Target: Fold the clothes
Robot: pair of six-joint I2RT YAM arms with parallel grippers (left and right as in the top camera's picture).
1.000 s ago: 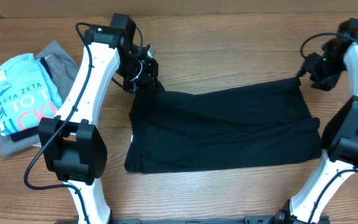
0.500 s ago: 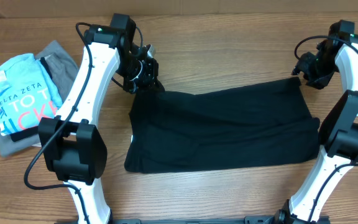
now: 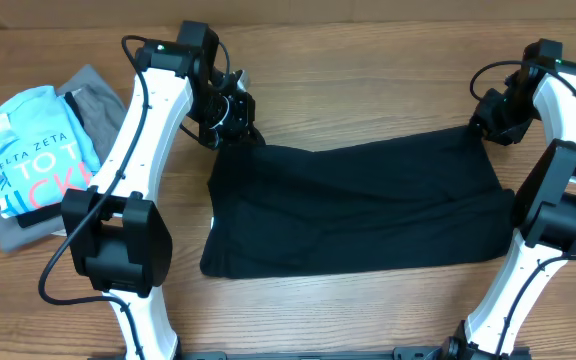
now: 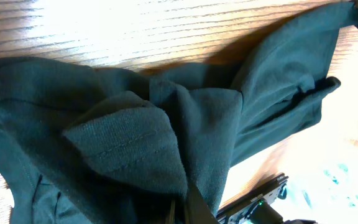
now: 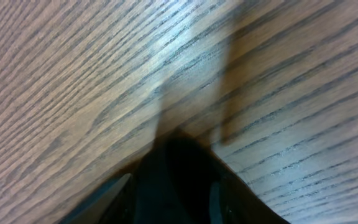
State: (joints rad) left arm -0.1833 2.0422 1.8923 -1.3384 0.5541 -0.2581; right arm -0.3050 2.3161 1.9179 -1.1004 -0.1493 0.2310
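The black T-shirt (image 3: 358, 205) lies folded in a wide band across the middle of the table. My left gripper (image 3: 236, 125) is at its far left corner and is shut on a bunched fold of the black fabric (image 4: 166, 130), which fills the left wrist view. My right gripper (image 3: 488, 122) is at the shirt's far right corner. In the right wrist view its fingers stand apart with the dark corner of cloth (image 5: 179, 180) between them, low over the wood. The neck label is hidden.
A light blue shirt with lettering (image 3: 33, 150) lies on a grey garment (image 3: 96, 95) at the table's left edge. Both arm bases stand at the front, left (image 3: 118, 250) and right (image 3: 558, 230).
My right gripper has come down, onto the shirt's far right corner. The left gripper and the shirt have stayed in place.
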